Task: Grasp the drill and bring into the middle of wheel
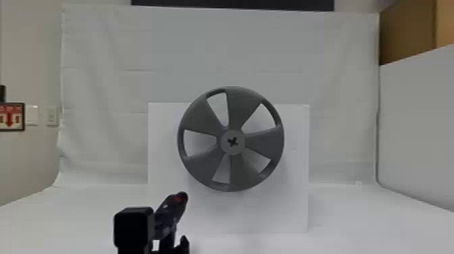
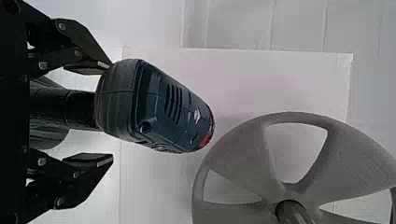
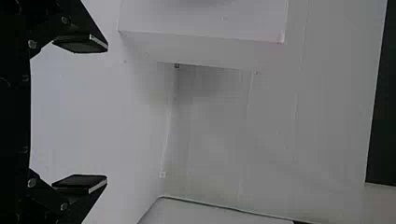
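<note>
In the head view, my left gripper is at the bottom edge, left of centre, by the dark drill, below and left of the grey spoked wheel. From the left wrist view, the fingers of my left gripper stand apart on both sides of the handle of the drill, with gaps between. The drill's rounded body lies beyond the fingertips, its red patch near the rim of the wheel. My right gripper stands open with nothing between its fingers.
Behind the wheel stands a white box on the white table. A black block-shaped part is just left of the drill. White sheeting hangs at the back, and a pale panel rises at the right.
</note>
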You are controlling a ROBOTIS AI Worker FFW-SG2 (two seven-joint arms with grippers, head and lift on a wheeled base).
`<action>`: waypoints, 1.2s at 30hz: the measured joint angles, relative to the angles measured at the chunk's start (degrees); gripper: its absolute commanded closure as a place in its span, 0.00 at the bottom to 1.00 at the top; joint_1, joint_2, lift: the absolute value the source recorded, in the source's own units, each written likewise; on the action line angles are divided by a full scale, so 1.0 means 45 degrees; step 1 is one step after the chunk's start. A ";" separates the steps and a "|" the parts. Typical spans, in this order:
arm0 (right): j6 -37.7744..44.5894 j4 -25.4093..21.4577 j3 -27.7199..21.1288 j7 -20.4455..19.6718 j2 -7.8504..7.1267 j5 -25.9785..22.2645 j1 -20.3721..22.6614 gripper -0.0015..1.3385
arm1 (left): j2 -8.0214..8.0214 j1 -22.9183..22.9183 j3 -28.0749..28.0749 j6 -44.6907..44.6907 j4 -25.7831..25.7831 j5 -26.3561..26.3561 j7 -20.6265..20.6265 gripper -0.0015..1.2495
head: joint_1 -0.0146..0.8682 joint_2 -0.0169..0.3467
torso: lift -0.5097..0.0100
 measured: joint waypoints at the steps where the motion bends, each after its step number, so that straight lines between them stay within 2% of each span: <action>1: 0.0000 0.0000 0.0000 0.0000 -0.0001 0.0000 0.0000 0.22 | -0.0002 -0.0004 0.0000 0.0000 0.0010 0.0007 0.0000 0.36 | 0.02 0.05 | 0.20; 6: 0.0000 0.0000 0.0000 0.0000 -0.0002 0.0000 0.0000 0.22 | -0.0010 -0.0020 0.0007 0.0000 0.0067 0.0072 0.0000 0.15 | 0.02 0.05 | 0.20; 8: 0.0000 0.0000 0.0000 0.0000 -0.0003 -0.0002 0.0000 0.22 | -0.0011 -0.0020 0.0014 0.0000 0.0088 0.0089 0.0000 0.10 | 0.02 0.05 | 0.20; 21: 0.0000 0.0000 -0.0025 0.0000 -0.0003 -0.0004 0.0020 0.22 | -0.0008 0.0046 0.0075 0.0000 0.0134 0.0271 -0.0106 0.10 | 0.02 0.05 | 0.20; 23: 0.0000 0.0000 -0.0034 0.0000 -0.0001 -0.0004 0.0020 0.22 | -0.0008 0.0103 0.0167 0.0000 0.0134 0.0267 -0.0480 0.11 | 0.02 0.05 | 0.20; 27: 0.0000 0.0000 -0.0060 0.0000 0.0012 -0.0005 0.0031 0.22 | -0.0012 0.0304 0.0635 0.0000 0.0134 0.0078 -0.2011 0.11 | 0.02 0.05 | 0.20; 32: 0.0000 0.0000 -0.0233 0.0000 0.0016 -0.0085 0.0117 0.22 | -0.0028 0.0602 0.1185 0.0000 0.0071 -0.0286 -0.3390 0.11 | 0.02 0.05 | 0.20; 36: 0.0000 0.0000 -0.0324 0.0000 0.0017 -0.0141 0.0161 0.22 | -0.0034 0.0825 0.1587 0.0004 -0.0046 -0.0727 -0.4195 0.12 | 0.02 0.05 | 0.20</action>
